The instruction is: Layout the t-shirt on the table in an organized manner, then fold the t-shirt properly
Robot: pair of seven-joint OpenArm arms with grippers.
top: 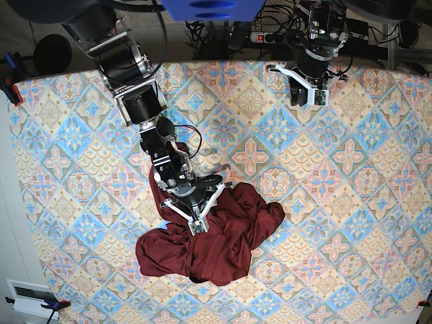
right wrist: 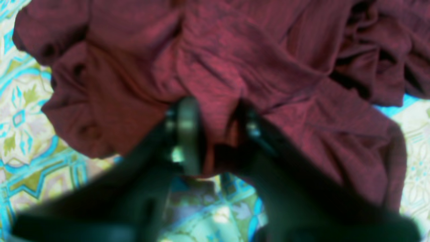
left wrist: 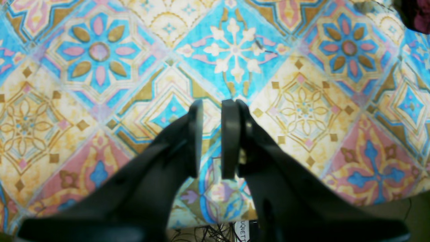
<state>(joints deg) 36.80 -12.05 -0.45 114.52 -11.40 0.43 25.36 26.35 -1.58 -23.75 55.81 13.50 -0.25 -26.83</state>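
The maroon t-shirt [top: 216,236] lies crumpled in a heap on the patterned table [top: 337,169], left of centre in the base view. My right gripper [top: 198,226] is down on its upper middle. In the right wrist view the fingers [right wrist: 188,134] have closed in on a raised fold of the t-shirt [right wrist: 218,67], with table [right wrist: 27,111] showing at the sides. My left gripper [top: 307,91] hangs near the far edge, well away from the shirt. In its own view the left gripper [left wrist: 214,102] has a narrow gap and nothing in it, above bare table [left wrist: 100,50]; a bit of t-shirt [left wrist: 418,13] shows top right.
A power strip [top: 270,37] and cables lie just beyond the far table edge. A red clamp [top: 10,88] holds the cloth at the left edge. A white box [top: 30,297] sits off the near left corner. The table's edge [left wrist: 396,205] runs below the left gripper.
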